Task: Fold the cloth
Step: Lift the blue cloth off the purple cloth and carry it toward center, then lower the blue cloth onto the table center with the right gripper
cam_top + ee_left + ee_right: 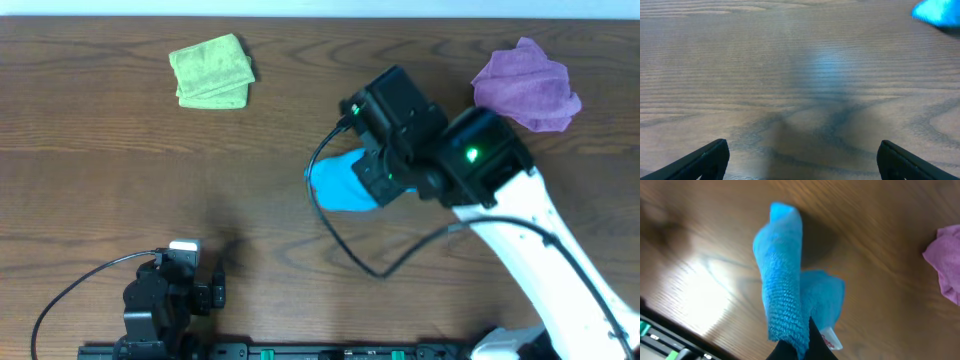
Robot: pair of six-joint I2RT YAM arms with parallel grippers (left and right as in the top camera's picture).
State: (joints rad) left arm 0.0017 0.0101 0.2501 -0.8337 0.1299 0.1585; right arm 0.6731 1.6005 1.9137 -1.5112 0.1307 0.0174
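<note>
A bright blue cloth (pixel 338 183) is at the table's middle, mostly under my right arm. In the right wrist view the blue cloth (pixel 785 275) hangs bunched from my right gripper (pixel 802 347), which is shut on its edge beside a white label and holds it above the wood. A corner of it shows in the left wrist view (pixel 939 12) at the top right. My left gripper (pixel 800 160) is open and empty near the front left of the table, far from the cloth.
A folded green cloth (pixel 211 71) lies at the back left. A crumpled purple cloth (pixel 527 86) lies at the back right and shows in the right wrist view (pixel 946 260). A black cable (pixel 345 245) loops in front of the blue cloth.
</note>
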